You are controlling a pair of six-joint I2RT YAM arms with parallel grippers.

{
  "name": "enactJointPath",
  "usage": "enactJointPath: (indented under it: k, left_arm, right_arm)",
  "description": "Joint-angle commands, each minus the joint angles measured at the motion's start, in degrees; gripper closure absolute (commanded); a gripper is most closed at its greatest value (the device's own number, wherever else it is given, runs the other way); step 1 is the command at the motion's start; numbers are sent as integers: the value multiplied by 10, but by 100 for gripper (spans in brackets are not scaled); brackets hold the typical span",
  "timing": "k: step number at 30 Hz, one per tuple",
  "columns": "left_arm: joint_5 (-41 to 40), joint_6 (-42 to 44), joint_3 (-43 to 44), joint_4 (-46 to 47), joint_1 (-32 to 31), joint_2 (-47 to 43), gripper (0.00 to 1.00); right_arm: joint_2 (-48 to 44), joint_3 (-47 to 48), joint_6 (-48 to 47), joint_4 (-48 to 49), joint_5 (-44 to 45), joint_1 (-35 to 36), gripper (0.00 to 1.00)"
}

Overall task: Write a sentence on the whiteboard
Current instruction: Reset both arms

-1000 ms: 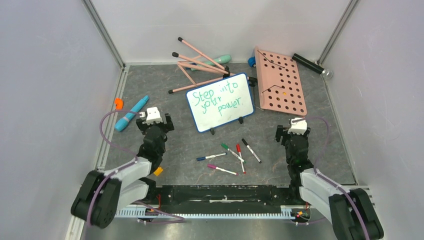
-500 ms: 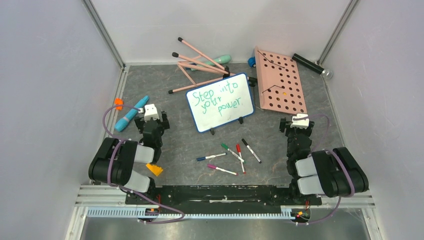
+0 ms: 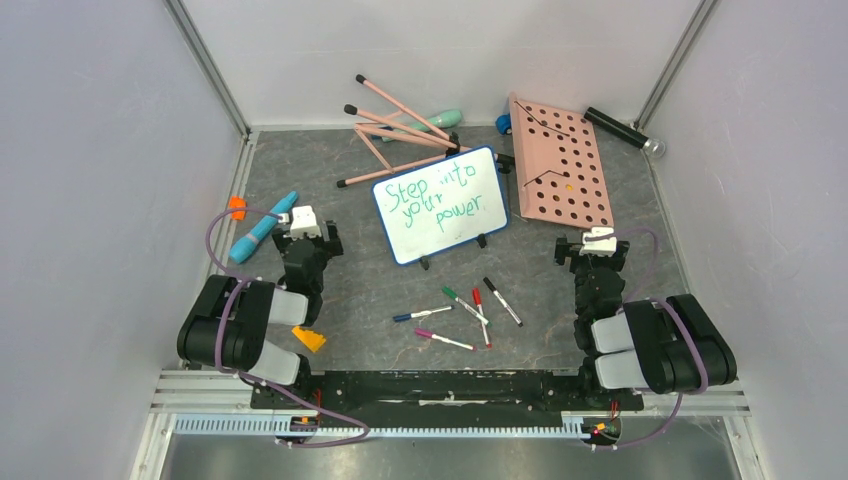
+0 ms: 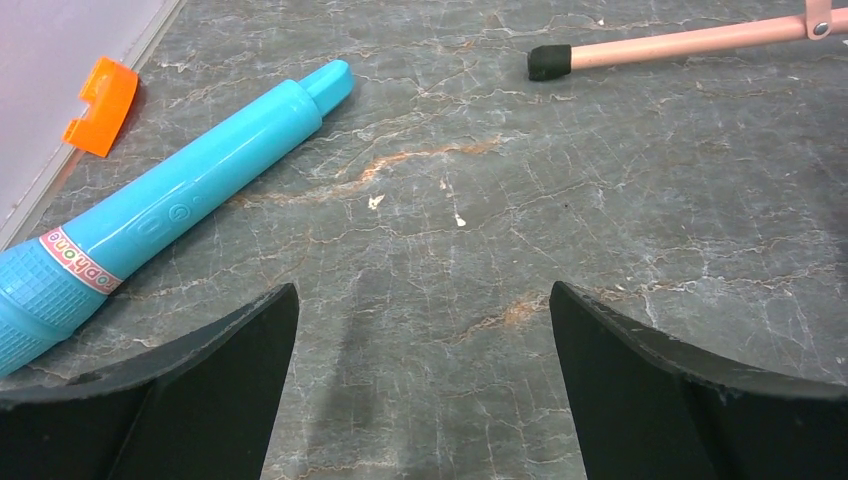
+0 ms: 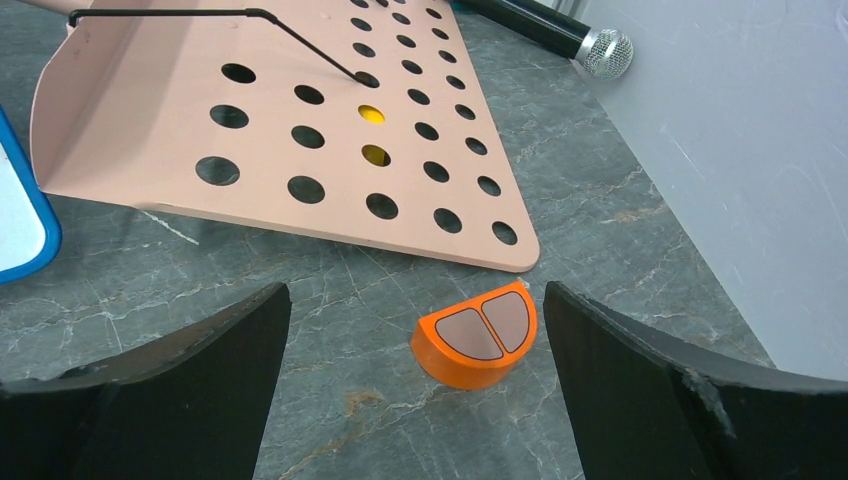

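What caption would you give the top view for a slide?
Whiteboard reading "Step into your power" at centre; left gripper and right gripper open and empty; markers scattered nearby.

Blue-framed whiteboard (image 3: 490,183): green handwritten sentence (image 3: 437,200), three lines, "Step into your power". Turquoise toy (image 4: 170,205): label band (image 4: 80,262), reddish letters, partly legible.

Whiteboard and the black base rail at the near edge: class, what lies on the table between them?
Between the whiteboard and the base rail, the top external view shows five loose markers lying scattered.
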Motion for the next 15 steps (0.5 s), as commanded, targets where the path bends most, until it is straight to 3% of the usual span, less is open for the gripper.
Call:
enactJointPath:
  k: [1, 15]
  left_arm:
    - [17, 16, 13, 29, 5, 1, 0]
    - [29, 16, 14, 26, 10, -2, 0]
  right_arm:
    - [1, -55, -5, 29, -5, -2, 2]
    - [1, -55, -5, 29, -6, -2, 2]
